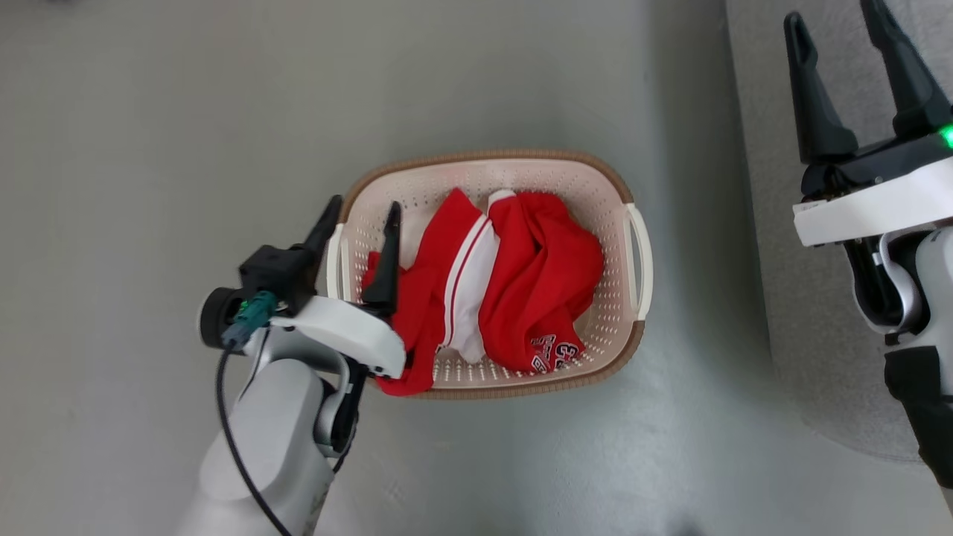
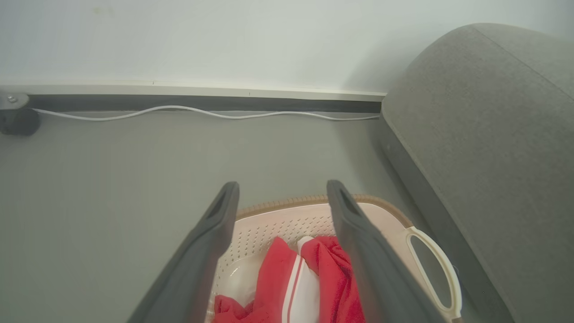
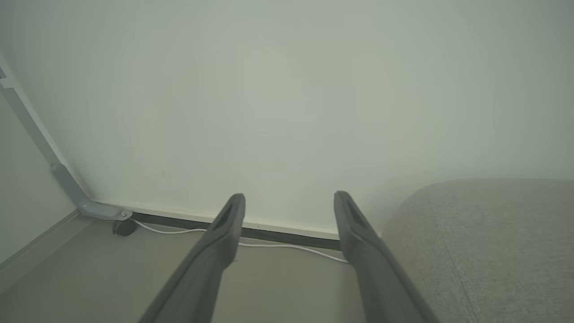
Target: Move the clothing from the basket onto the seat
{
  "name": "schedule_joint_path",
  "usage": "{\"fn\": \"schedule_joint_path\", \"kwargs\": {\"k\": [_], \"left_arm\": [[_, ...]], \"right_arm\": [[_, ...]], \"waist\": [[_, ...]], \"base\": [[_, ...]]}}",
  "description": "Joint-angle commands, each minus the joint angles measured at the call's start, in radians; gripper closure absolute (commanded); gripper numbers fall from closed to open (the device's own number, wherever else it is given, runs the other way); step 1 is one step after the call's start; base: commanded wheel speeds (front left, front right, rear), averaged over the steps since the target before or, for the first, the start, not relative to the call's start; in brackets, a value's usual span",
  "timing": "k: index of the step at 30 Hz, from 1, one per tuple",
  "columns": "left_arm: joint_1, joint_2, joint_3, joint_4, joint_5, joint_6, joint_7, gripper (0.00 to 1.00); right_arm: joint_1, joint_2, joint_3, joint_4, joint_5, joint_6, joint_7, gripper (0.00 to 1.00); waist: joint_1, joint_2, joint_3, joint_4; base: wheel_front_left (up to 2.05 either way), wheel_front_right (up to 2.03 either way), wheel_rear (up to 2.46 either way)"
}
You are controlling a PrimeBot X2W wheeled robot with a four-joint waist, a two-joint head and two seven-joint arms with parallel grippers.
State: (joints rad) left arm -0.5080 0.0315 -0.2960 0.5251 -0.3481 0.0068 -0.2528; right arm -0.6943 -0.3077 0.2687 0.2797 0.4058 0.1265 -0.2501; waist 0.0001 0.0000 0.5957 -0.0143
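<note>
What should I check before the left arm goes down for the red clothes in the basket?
1. Fingers of left gripper open: ok.
2. Fingers of right gripper open, empty: ok.
3. clothing lying in basket: ok.
4. left gripper centred over clothing: not ok, it sits at the basket's left wall.
5. seat right beside basket: ok.
6. Fabric free of snags: cannot tell.
</note>
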Motion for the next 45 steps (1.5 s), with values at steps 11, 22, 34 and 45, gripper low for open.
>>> {"fn": "schedule_joint_path", "kwargs": {"k": [11, 22, 34, 45], "left_arm": [[-0.133, 0.019, -0.333, 0.151, -0.159, 0.013, -0.009, 0.0], [-0.355, 0.019, -0.741, 0.457, -0.216, 0.093, 0.057, 0.0], [-0.454, 0.019, -0.954, 0.556, -0.16, 0.143, 0.3, 0.0], [-0.489, 0.019, -0.981, 0.614, -0.067, 0.103, 0.493, 0.0]], "right_arm": [[-0.065, -0.018, 0.042, -0.056, 0.013, 0.004, -0.012, 0.0], [-0.102, -0.003, 0.077, -0.064, 0.015, 0.004, -0.012, 0.0], [-0.095, 0.017, 0.069, -0.064, 0.017, 0.004, -0.012, 0.0], [-0.097, 0.034, 0.071, -0.08, 0.023, 0.004, -0.012, 0.0]], "waist": [[-0.0001, 0.0, 0.167, -0.021], [-0.0001, 0.0, 0.21, -0.046], [-0.0001, 0.0, 0.224, -0.069], [-0.0001, 0.0, 0.245, -0.091]], "base": [[0.0, 0.0, 0.0], [0.0, 0.0, 0.0], [0.0, 0.0, 0.0], [0.0, 0.0, 0.0]]}}
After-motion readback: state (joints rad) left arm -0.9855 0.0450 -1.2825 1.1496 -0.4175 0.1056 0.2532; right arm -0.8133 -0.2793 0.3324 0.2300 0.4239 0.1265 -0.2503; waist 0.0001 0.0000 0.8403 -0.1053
